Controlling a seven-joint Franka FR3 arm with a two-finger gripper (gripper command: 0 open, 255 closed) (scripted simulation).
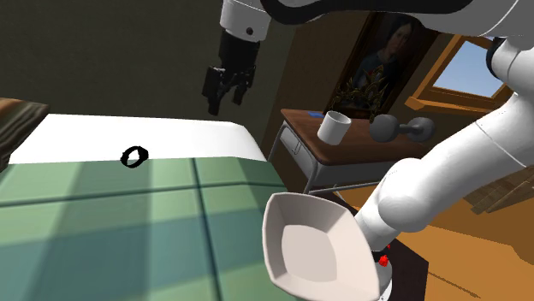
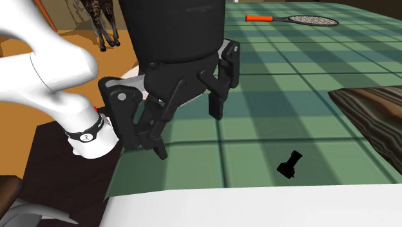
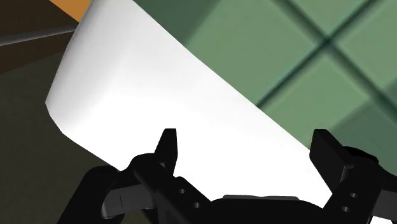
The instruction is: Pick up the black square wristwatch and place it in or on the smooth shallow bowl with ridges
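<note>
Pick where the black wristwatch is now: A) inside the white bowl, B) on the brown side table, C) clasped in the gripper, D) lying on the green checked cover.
D: the wristwatch lies on the green checked cover by its white strip, apart from the open gripper above.

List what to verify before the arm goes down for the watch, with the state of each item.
1. Pincer open: ok. Its fingers stand apart with nothing between them.
2. Wristwatch free to take: ok. It lies alone on the green checked cover, beside the white strip.
3. Pincer over the wristwatch: not ok. It hangs high above the cover and, in the shoulder view, to the right of the watch.
4. Bowl empty: ok. Nothing lies in it.
5. Bowl clear of the arm: cannot tell. The white link overlaps its rim in the shoulder view.
</note>
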